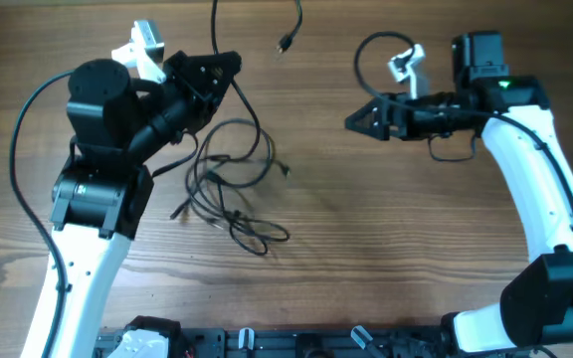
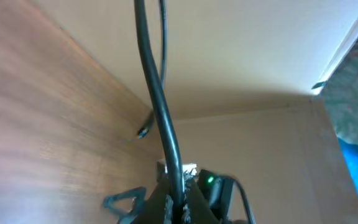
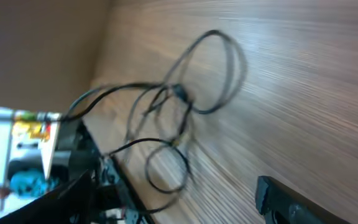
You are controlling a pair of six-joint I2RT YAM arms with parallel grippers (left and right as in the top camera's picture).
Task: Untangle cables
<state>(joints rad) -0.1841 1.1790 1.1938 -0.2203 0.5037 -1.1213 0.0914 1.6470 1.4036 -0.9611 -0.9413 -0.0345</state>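
The cables (image 1: 232, 179) are thin black cords lying in loose tangled loops on the wooden table, left of centre. One strand rises from the loops into my left gripper (image 1: 222, 72), which is shut on it, and runs on to the far edge. In the left wrist view the jaws (image 2: 180, 208) pinch this cable (image 2: 160, 106). A loose plug end (image 1: 286, 42) lies at the far middle and also shows in the left wrist view (image 2: 143, 131). My right gripper (image 1: 358, 121) is open and empty, well right of the loops. The right wrist view shows the loops (image 3: 185, 99) ahead of its spread fingers (image 3: 173, 205).
The thicker black cable (image 1: 371, 55) of the right arm loops near its white mount (image 1: 406, 65) at the far right. The left arm's body (image 1: 97, 149) stands left of the loops. A dark rail (image 1: 296, 343) runs along the table's front edge.
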